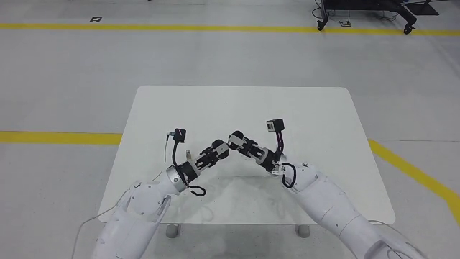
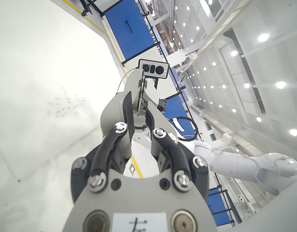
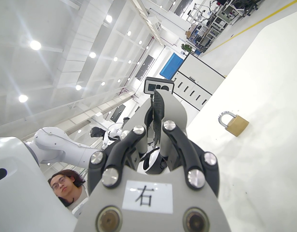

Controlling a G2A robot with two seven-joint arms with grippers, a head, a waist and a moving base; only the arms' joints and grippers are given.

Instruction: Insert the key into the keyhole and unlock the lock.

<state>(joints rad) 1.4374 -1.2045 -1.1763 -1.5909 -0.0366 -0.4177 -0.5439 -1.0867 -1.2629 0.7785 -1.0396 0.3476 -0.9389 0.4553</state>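
Right now the left gripper [image 2: 138, 100] sits with its ribbed black pads [image 2: 127, 114] apart and a clear gap between them. It points straight at the right gripper [image 3: 157, 97], and from above the two meet tip to tip over the middle of the table [image 1: 287, 108]. The right gripper's fingers are drawn together, pad against pad. A thin, dark strip of metal that looks like the key [image 2: 140, 92] is pinched at their tip. In the left wrist view that strip stands almost on edge and its near end reaches into the gap between the left gripper's pads. Whether those pads touch it, I cannot tell.

Beyond each gripper's tip sits the other arm's wrist camera [image 2: 154, 69], so the two are squarely face to face. The arms come in from the table's near corners and form a shallow peak where the tips meet.

Out past them, the brass padlock [image 3: 236, 124] lies flat on the white table, shackle closed, well apart from both grippers. Beyond the table's far edge, a yellow line [image 1: 215, 26] runs across the grey floor.
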